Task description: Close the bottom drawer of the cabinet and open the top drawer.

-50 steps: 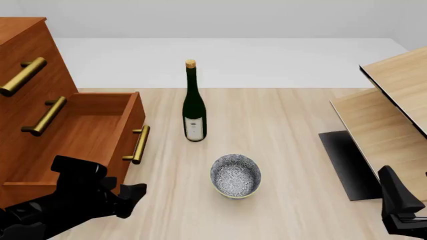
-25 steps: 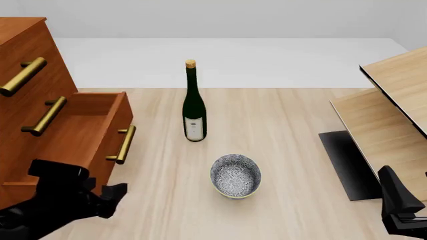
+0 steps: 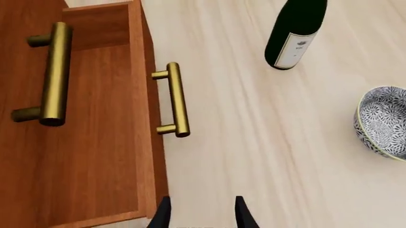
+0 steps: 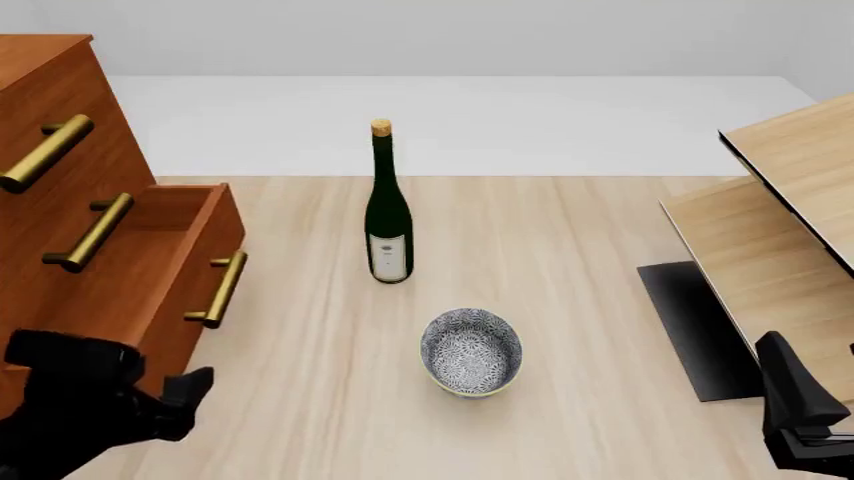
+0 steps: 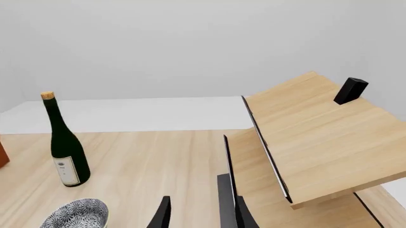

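The left gripper (image 3: pixel 198 214) is showing its two dark fingers (image 3: pixel 161 216) standing apart with nothing between them, hanging just beside the front corner of the bottom drawer (image 4: pixel 150 275), though contact cannot be told. That drawer is jutting partway out of the cabinet (image 4: pixel 54 150), its brass handle (image 3: pixel 176 100) lying just ahead of the fingertips. The top drawer (image 4: pixel 40 120) is sitting flush in the cabinet, well above them. Farther ahead and off to the side, a green wine bottle (image 4: pixel 387 210) is standing upright, with a patterned bowl (image 4: pixel 471 350) nearer. The right gripper (image 5: pixel 199 213) is holding its fingers apart and empty too, pointing toward tilted pale plywood boards (image 5: pixel 317 137), well apart from the cabinet.
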Robot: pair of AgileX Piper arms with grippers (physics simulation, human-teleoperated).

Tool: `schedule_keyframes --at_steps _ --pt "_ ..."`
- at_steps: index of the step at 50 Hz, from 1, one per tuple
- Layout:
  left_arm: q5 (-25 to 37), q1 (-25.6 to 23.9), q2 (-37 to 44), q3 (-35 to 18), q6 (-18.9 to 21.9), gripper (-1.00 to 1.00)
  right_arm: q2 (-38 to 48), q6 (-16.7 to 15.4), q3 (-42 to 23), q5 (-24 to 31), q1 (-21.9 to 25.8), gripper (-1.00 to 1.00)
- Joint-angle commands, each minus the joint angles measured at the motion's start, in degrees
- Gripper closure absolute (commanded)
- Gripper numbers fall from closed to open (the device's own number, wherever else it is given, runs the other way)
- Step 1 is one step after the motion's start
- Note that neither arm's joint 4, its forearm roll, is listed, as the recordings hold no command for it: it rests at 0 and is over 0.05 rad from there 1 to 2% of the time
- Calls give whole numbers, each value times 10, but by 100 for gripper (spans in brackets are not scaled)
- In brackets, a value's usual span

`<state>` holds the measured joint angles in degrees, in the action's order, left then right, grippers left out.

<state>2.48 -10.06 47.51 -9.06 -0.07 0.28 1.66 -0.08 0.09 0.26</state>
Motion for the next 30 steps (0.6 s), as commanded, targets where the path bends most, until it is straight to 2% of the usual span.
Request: schedule_keyframes --at_steps 1,13,30 --pt "-30 30 13 20 18 -100 0 0 0 0 0 -100" --pt "-126 54 92 51 31 -100 1 0 0 -2 -2 -100" --pt "-192 99 144 66 54 -100 1 0 -1 -1 -2 -100"
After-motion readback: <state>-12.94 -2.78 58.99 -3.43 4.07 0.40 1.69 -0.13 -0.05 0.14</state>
